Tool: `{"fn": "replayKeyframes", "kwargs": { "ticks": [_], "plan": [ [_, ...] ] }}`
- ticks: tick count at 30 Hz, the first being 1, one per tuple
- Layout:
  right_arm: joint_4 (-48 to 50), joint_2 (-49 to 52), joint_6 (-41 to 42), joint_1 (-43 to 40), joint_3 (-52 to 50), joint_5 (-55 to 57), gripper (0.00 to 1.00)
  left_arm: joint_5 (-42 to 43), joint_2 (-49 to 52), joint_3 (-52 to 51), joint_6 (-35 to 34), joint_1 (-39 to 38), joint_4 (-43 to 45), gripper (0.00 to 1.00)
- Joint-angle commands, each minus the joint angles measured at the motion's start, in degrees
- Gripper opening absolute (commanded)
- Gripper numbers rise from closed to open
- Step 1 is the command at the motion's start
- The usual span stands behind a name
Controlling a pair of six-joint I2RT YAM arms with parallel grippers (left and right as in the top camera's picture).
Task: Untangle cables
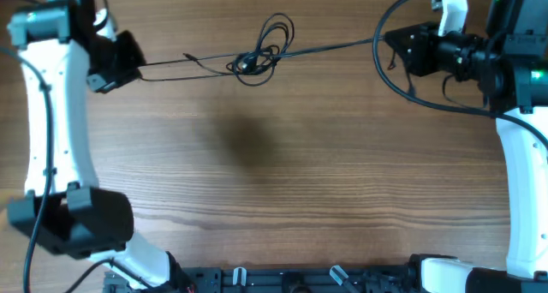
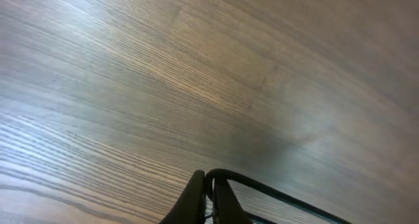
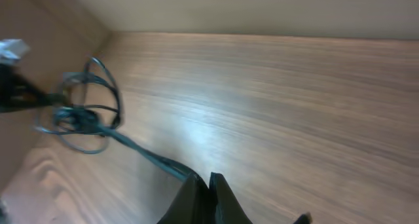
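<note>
A: Where is the cable?

B: The black cable [image 1: 330,48] runs in a nearly straight line across the top of the overhead view, over a wooden table [image 1: 274,173]. At upper centre its loops bunch into a tangle [image 1: 261,53]. It hangs in the air above the table.

A: And the arms?

B: The left end effector [image 1: 135,70], upper left, is pinched narrow on one end of the cable. The right end effector [image 1: 387,41], upper right, is closed tight on the other stretch. In the right wrist view, the cable leads from the bottom edge up to the blurred tangle at left.
</note>
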Motion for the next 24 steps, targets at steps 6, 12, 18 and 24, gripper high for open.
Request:
{"fn": "replayKeyframes", "kwargs": {
  "ticks": [6, 12, 18, 24],
  "plan": [
    [0.72, 0.26, -0.09, -14.69, 1.66, 15.96, 0.04, -9.25, -11.76, -0.44, -2.69, 16.85, -0.42, 0.04],
    [-0.81, 1.88, 0.2, -10.78, 1.66, 9.07, 0.04, -3.21, -12.59, -0.44, -2.16, 12.48, 0.26, 0.04],
    [-0.76, 1.88, 1.03, 3.87, 1.66, 11.43, 0.07, -3.43, -12.57, -0.44, -0.7, 5.68, 2.19, 0.08],
    [-2.78, 2.82, 1.2, 7.45, -2.4, 13.42, 0.22, -3.41, -12.55, -0.44, -0.7, 5.68, 1.38, 0.18]
  ]
}}
